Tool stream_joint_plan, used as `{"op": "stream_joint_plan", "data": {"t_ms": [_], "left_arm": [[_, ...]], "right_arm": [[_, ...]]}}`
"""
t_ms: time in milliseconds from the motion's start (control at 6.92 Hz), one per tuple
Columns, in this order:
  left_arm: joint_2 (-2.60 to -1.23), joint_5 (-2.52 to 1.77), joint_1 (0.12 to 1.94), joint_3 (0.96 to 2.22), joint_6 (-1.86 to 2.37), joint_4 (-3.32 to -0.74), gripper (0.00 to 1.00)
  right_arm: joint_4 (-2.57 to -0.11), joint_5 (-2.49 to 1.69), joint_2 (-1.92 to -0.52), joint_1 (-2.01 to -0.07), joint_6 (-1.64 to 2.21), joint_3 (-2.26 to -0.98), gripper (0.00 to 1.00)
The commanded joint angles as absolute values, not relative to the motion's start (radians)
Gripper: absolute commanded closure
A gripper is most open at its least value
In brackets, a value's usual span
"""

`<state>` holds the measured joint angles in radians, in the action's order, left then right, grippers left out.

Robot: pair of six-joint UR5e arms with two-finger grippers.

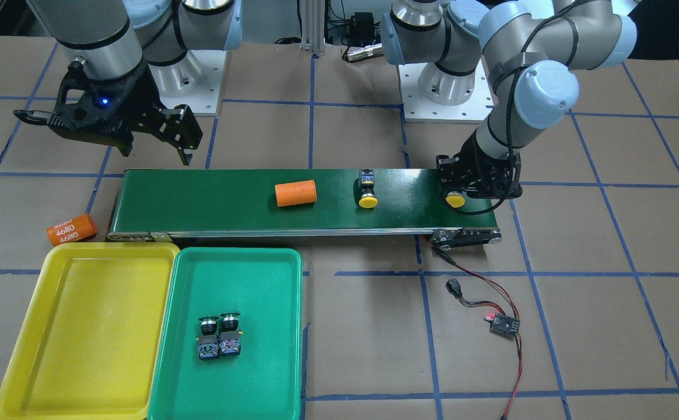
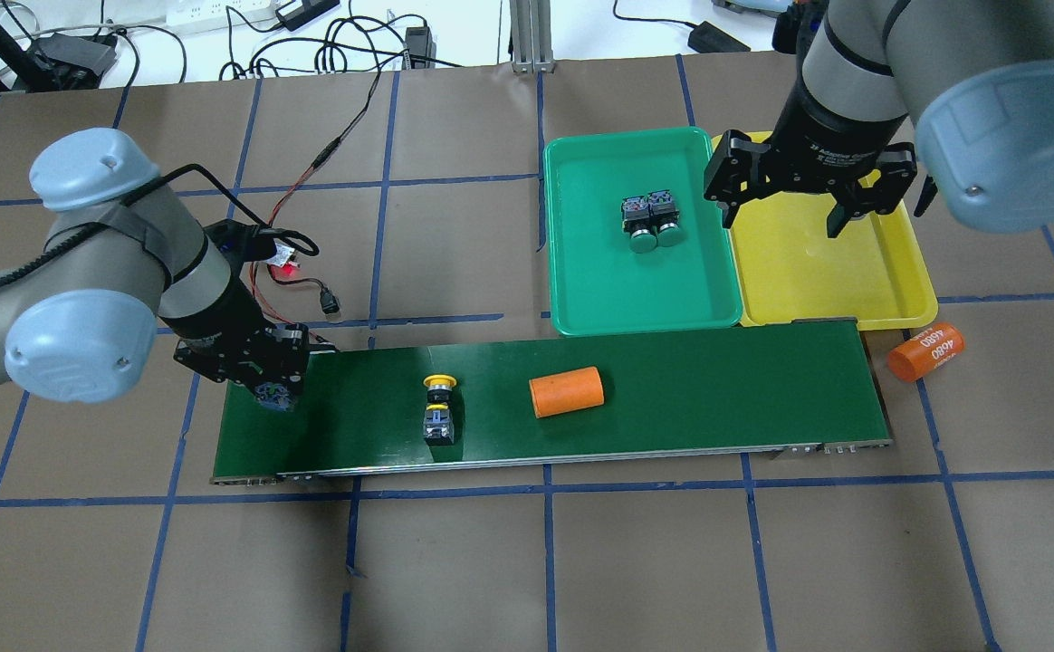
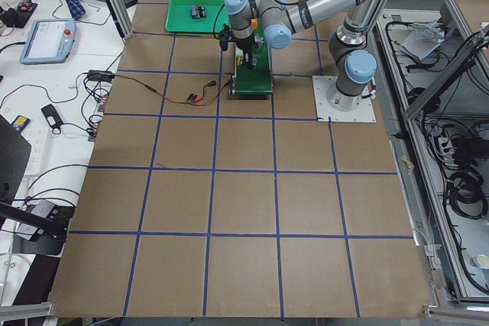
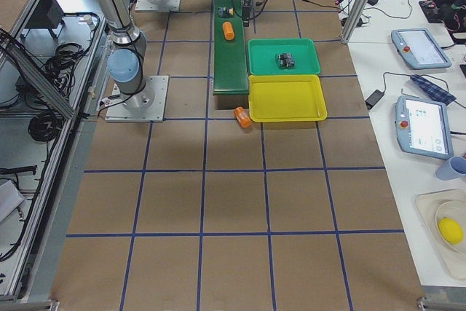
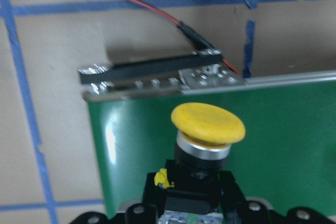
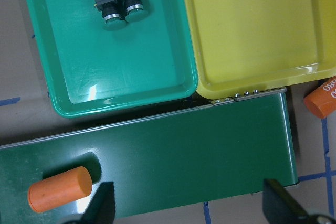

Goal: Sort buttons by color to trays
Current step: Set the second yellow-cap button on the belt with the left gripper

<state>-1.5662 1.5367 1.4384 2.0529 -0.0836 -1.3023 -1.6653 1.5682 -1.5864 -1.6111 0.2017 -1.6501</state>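
Observation:
My left gripper (image 2: 273,391) is shut on a yellow-capped button (image 5: 207,124) at the end of the conveyor belt (image 2: 717,389); its cap (image 1: 455,200) sticks out below the fingers. A second yellow button (image 2: 439,407) lies on the belt further along. Two green buttons (image 2: 652,217) lie side by side in the green tray (image 2: 618,281). The yellow tray (image 2: 817,263) next to it holds nothing. My right gripper (image 2: 806,204) hangs open above the trays' shared edge with nothing between its fingers.
One orange cylinder (image 2: 566,391) lies mid-belt, and another (image 2: 925,350) rests on the table beside the belt's far end. A small circuit board (image 1: 503,325) with red wires sits on the table near my left arm. The table is brown with blue tape lines.

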Motion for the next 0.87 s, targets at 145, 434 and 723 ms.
{"op": "stream_joint_plan", "data": {"t_ms": [145, 434, 723], "left_arm": [[-1.583, 1.503, 1.474, 2.103, 0.063, -1.289, 0.85], [-1.618, 1.499, 1.473, 2.106, 0.064, -1.2, 0.0], [-1.579, 1.503, 1.482, 2.013, 0.061, -1.239, 0.0]], "right_arm": [[-1.649, 1.563, -1.586, -1.614, 0.204, -1.654, 0.0], [-1.647, 1.563, -1.585, -1.614, 0.203, -1.654, 0.0], [-1.649, 1.563, -1.591, -1.615, 0.21, -1.681, 0.0]]}}
